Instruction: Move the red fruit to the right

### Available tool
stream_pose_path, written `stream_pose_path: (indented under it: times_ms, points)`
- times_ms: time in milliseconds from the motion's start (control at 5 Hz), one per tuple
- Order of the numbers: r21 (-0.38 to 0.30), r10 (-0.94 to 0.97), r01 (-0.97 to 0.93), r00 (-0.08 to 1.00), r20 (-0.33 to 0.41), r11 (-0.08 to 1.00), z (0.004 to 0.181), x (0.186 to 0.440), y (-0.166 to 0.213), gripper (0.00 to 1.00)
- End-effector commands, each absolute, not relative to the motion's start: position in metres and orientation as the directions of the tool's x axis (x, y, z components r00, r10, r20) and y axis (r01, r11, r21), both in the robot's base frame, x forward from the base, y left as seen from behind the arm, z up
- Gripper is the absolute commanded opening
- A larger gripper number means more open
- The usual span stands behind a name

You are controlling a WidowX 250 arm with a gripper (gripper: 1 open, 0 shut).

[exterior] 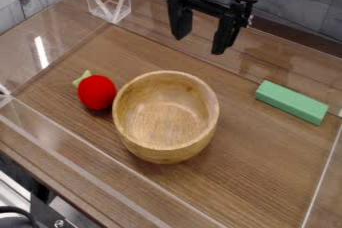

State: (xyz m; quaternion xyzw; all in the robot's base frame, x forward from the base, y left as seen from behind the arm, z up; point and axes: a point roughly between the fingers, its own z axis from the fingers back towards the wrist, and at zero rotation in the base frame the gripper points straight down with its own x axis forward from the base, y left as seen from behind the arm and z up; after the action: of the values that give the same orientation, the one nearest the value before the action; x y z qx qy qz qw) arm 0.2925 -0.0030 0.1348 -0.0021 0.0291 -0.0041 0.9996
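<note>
1. Camera view: a wooden table [261,162] is seen from above at a slant.
2. The red fruit [96,92] is set on the table at the left of the picture, just beside the bowl [166,115]; whether the two touch cannot be told.
3. A bit of light green is shown at the fruit's upper left side.
4. The bowl, round and of pale wood, is placed upright near the middle of the picture, and its inside is exposed to view.
5. The green block [291,102] is laid flat on the table to the right of the bowl, well apart from it, and is slanted in the picture.
6. The black gripper [207,47] is held at the top of the picture, farther back than the bowl and well apart from the fruit.
7. Its fingers are spread apart, one seen to the left and one to the right, and nothing is seen clamped between them.
8. Part of a clear, pale-edged object [111,4] is seen at the upper left, by the table's far edge.
9. Dark equipment [19,218] is partly cut off at the lower left corner.
</note>
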Motion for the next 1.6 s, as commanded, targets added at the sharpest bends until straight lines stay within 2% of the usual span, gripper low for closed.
stream_pose_path:
  times_ms: [0,200,600,1000,1400]
  points:
    - [-0.008,-0.032,0.031,0.996,-0.079,0.999,0.126,0.29,0.002,1.0]
    - [-0.014,-0.042,0.041,0.996,-0.073,0.999,0.125,0.281,0.02,1.0]
    - [-0.011,0.088,-0.088,0.996,-0.018,0.996,0.153,0.263,0.071,1.0]
    - [0.011,0.036,-0.036,0.999,0.004,0.999,0.141,0.237,0.142,1.0]
    - [0.015,0.159,-0.159,0.987,0.004,0.987,0.119,0.241,0.16,1.0]
